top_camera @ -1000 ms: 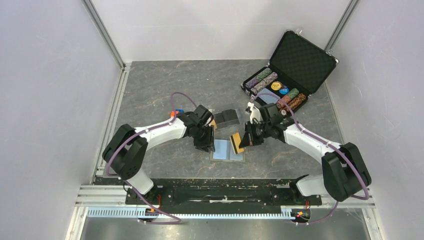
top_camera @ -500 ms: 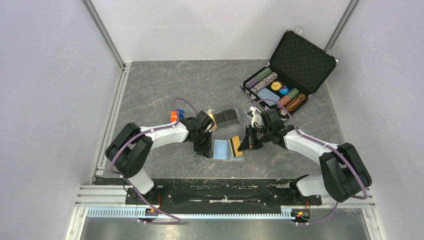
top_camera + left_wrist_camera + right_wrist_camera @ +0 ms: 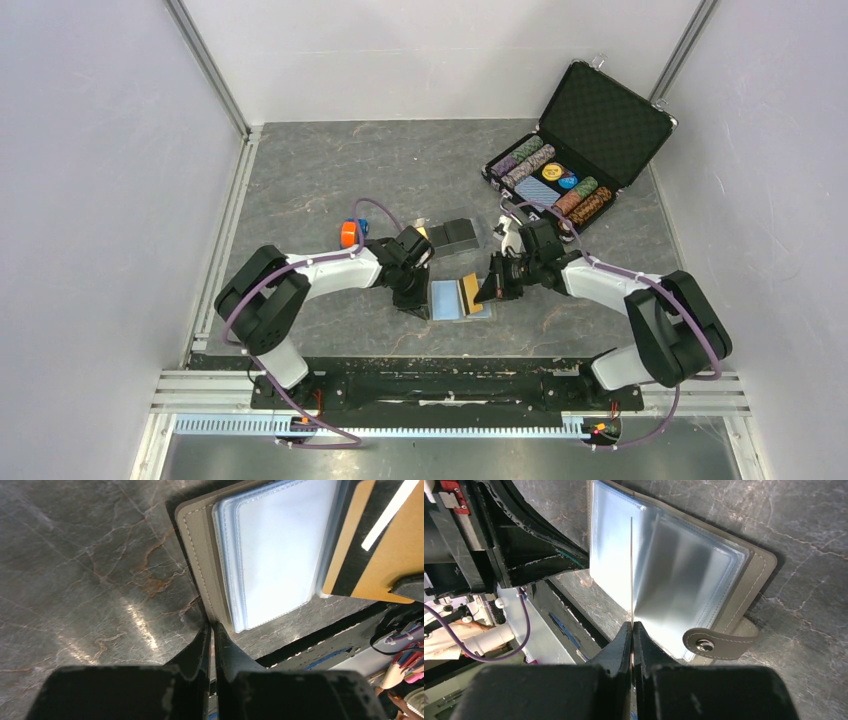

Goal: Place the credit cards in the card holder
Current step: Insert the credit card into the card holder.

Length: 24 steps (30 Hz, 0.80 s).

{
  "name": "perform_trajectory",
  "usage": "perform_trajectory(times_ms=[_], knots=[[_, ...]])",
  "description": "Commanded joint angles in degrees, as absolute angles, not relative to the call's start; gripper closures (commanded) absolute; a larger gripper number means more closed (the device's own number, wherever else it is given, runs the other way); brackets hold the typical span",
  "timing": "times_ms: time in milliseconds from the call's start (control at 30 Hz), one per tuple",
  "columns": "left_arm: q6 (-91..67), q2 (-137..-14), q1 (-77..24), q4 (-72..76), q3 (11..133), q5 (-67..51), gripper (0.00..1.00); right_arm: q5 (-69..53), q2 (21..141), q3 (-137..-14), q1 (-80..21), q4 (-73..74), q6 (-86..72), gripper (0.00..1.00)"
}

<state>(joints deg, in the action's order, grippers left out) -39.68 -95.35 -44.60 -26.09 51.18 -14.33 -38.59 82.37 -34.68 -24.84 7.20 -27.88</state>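
On the dark marbled surface [image 3: 330, 170] the grey-taupe fold-over card holder [image 3: 445, 298] lies open between the arms. The left fingers [image 3: 192, 650] are pinched nearly together on its cover's edge. The right fingers [image 3: 649, 650] clamp an orange-tan plastic credit card [image 3: 395, 555] on edge over its clear sleeves.

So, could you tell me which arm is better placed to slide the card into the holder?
Right. The right fingers are shut on the orange-tan card, held edge-on over the clear sleeves of the open card holder. The left fingers are pinching the holder's edge, seemingly steadying it.
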Motion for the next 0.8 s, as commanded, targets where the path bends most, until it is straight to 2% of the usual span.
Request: perform_trajectory(times_ms=[0,767], knots=[[-41.77,-96.89,-45.52,-24.52,51.24,-15.57,0.92,-38.76,83.00,-33.24,-24.43,4.66,-28.65,1.00],[-41.58,-98.68,-47.02,-24.92,52.43,-15.91,0.94,-43.04,85.55,-31.31,-22.94,-0.29,-30.45,1.00]])
